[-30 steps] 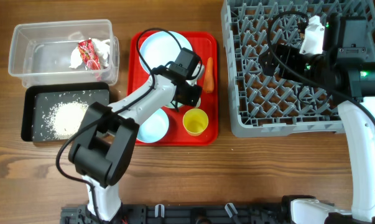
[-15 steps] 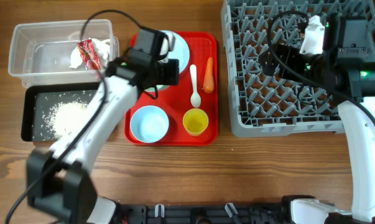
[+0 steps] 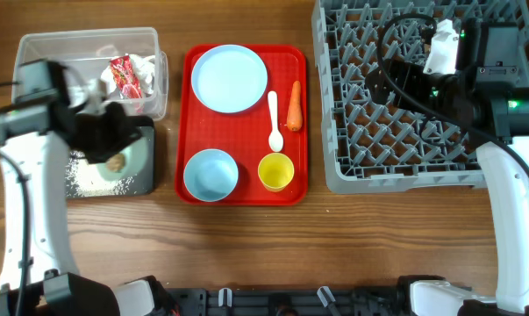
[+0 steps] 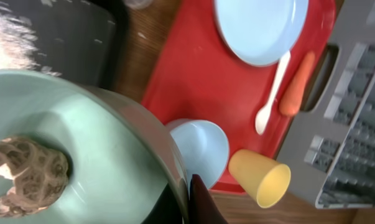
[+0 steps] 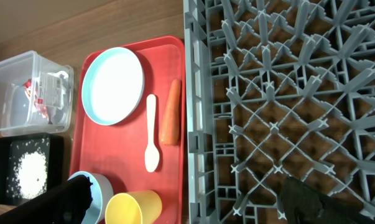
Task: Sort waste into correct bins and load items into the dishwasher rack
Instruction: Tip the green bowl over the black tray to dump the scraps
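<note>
My left gripper [image 3: 113, 147] is shut on the rim of the mint-green bowl [image 3: 119, 163] and holds it over the black tub [image 3: 146, 180]. In the left wrist view the fingers [image 4: 190, 200] pinch the bowl's [image 4: 100, 155] wall, and a brown food scrap [image 4: 25, 174] lies inside. Rice [image 3: 78, 177] lies in the black tub. The clear tub [image 3: 36, 53] holds the wrapper [image 3: 124, 77] and tissue [image 3: 146, 65]. The plate [image 3: 229, 79], spoon [image 3: 275, 123], carrot [image 3: 294, 105], blue bowl [image 3: 210, 174] and yellow cup [image 3: 275, 171] sit on the tray. My right gripper [image 5: 190, 205] is open and empty over the dishwasher rack [image 3: 404, 132].
The red tray [image 3: 246, 132] lies between the tubs and the rack. The rack [image 5: 287, 106] shows nothing in it in the views. Bare wooden table runs along the front.
My left arm has carried the mint-green bowl from the red tray leftward to above the black tub. The right arm has not moved.
</note>
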Controlling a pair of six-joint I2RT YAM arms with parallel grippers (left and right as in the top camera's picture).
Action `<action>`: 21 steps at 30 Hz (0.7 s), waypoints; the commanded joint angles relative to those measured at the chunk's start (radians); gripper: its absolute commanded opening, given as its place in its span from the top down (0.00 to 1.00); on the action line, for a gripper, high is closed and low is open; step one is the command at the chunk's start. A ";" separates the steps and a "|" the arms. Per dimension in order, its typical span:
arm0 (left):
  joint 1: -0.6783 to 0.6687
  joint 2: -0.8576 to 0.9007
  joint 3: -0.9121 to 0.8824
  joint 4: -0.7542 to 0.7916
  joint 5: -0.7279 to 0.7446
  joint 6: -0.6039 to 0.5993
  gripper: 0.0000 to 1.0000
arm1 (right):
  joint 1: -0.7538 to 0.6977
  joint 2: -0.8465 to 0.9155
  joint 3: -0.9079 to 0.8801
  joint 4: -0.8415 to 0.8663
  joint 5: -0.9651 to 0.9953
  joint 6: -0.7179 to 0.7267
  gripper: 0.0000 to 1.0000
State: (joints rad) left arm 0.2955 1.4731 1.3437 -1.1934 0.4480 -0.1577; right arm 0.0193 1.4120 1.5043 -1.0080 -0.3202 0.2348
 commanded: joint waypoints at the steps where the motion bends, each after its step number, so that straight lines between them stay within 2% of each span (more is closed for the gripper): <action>1: 0.161 -0.001 -0.011 0.007 0.093 0.169 0.96 | 0.006 0.005 0.012 0.009 0.010 0.004 0.00; 3: 0.235 0.026 -0.012 0.032 0.150 0.208 0.96 | 0.006 0.005 0.012 0.009 0.010 0.004 0.00; 7: 0.371 0.130 -0.012 0.080 0.389 0.314 0.96 | 0.006 0.005 0.012 0.008 0.010 0.004 0.00; 9: 0.410 0.181 -0.012 0.093 0.450 0.315 0.96 | 0.006 0.005 0.012 0.008 0.010 0.004 0.00; 15: 0.495 0.316 -0.012 0.079 0.744 0.372 0.96 | 0.006 0.005 0.012 0.003 0.010 0.003 0.00; 21: 0.544 0.319 -0.012 0.086 1.014 0.372 0.96 | 0.006 0.005 0.012 -0.003 0.010 0.004 0.00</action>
State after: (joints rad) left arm 0.8078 1.7901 1.3342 -1.1141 1.2209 0.1833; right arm 0.0193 1.4120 1.5043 -1.0096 -0.3202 0.2348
